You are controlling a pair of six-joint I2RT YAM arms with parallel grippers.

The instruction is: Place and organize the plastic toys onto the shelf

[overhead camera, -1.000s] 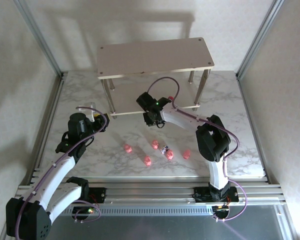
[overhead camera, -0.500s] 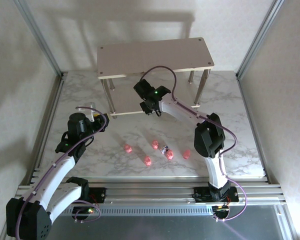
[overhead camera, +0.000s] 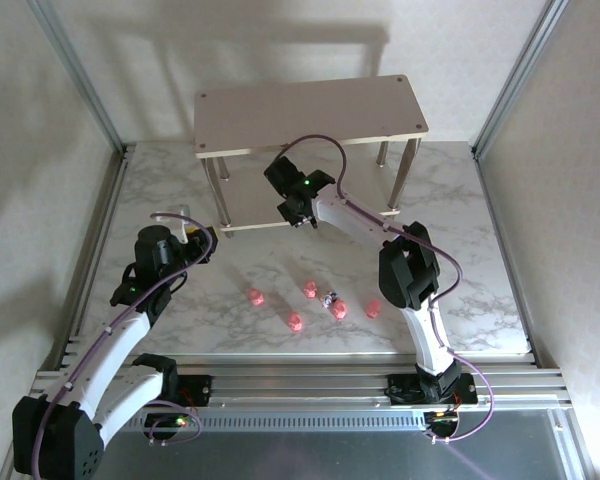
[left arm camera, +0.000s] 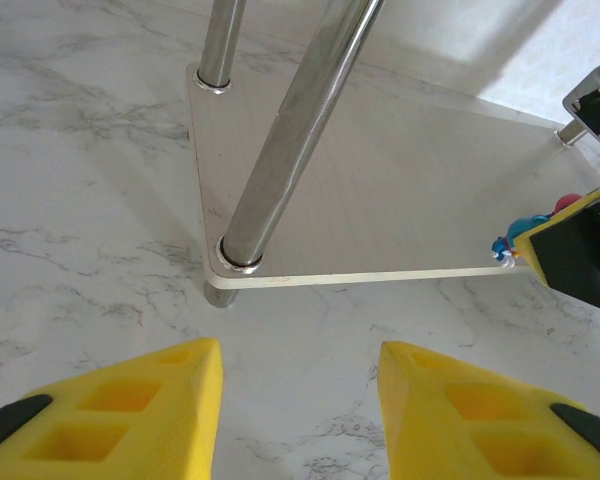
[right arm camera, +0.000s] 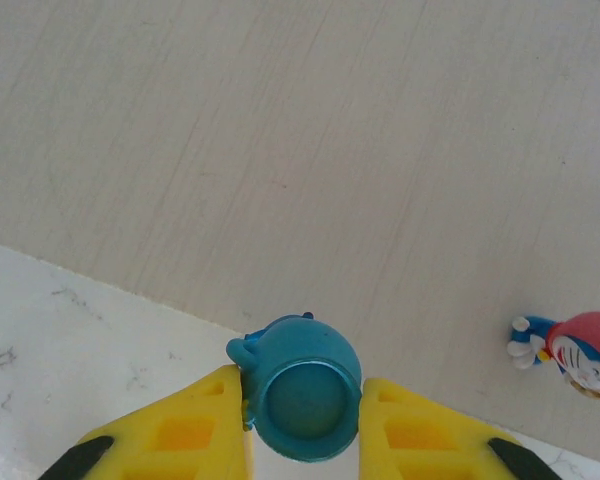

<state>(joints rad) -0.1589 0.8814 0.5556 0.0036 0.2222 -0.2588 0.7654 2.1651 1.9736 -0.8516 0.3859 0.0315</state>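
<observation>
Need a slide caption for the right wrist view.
Right gripper holds a blue toy above the shelf board edge, red-headed figurine nearby.

Smooth plastic blue toy (right arm camera: 300,400), matt wood-grain shelf (right arm camera: 380,150), shiny metal legs (left arm camera: 280,150).

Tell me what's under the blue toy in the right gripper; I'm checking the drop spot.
The shelf's lower board, near its edge with the marble table. The toy covers the spot directly beneath.

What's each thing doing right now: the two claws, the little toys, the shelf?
Right gripper: shut on the blue toy, over the lower board's front edge.
Blue toy: pinched in that gripper.
Red-headed toy: resting free on the lower board.
Pink toys: loose on the table.
Left gripper: open, holding nothing.
Shelf: upright.
</observation>
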